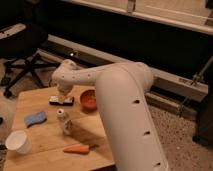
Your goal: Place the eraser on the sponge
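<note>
The hand [62,94] hangs just over the eraser [60,101] on the table [47,141].

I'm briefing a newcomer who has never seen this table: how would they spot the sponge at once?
Start on the left of the wooden table, where the gripper hangs just over the black eraser. Nearer the camera, between that eraser and the white paper cup, lies the sponge. It is the only light blue thing: a flat pad with wavy edges.
</note>
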